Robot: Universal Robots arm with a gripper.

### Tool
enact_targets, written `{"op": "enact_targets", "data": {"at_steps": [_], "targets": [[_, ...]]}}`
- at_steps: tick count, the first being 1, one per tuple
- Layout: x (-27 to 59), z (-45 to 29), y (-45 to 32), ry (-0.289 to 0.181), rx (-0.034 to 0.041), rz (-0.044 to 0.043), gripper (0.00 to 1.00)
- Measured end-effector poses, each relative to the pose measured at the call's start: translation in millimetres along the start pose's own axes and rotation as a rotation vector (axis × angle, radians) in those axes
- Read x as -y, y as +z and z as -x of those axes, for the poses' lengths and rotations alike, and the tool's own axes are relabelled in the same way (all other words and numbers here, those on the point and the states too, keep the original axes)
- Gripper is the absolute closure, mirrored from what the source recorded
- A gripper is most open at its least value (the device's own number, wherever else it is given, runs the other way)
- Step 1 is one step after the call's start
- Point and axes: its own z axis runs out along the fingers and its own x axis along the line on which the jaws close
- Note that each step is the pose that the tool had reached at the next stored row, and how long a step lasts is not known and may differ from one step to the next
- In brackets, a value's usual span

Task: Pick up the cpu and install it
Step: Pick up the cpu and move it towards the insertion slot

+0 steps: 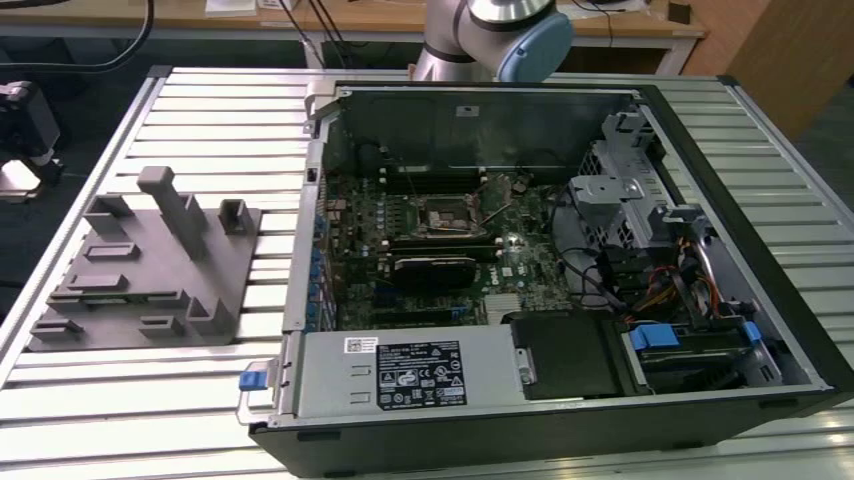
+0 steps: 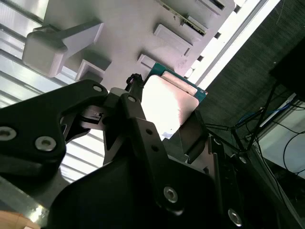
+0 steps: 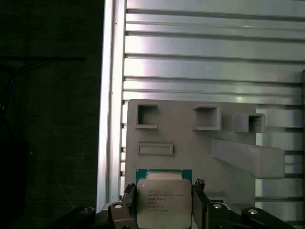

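The cpu is a thin square chip with a pale metal top and a green rim. My gripper is shut on it, one dark finger pressing on each side. In the second wrist view the cpu sits between the same black fingers, with the gripper over the grey plastic block. In the first wrist view the grey block with its recessed pockets lies just beyond the chip. The open computer case shows its motherboard with a square socket.
The grey block with upright posts lies on the slatted metal table at the exterior view's left, beside the case. The arm's base stands behind the case. A black module and cables sit inside the case.
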Motion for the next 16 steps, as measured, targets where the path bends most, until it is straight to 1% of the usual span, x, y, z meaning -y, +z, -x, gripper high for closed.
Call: {"op": "enact_targets", "data": {"at_steps": [16], "targets": [[-1.3,0.8,-23.2,0.0,0.0061,0.0,0.45]]}}
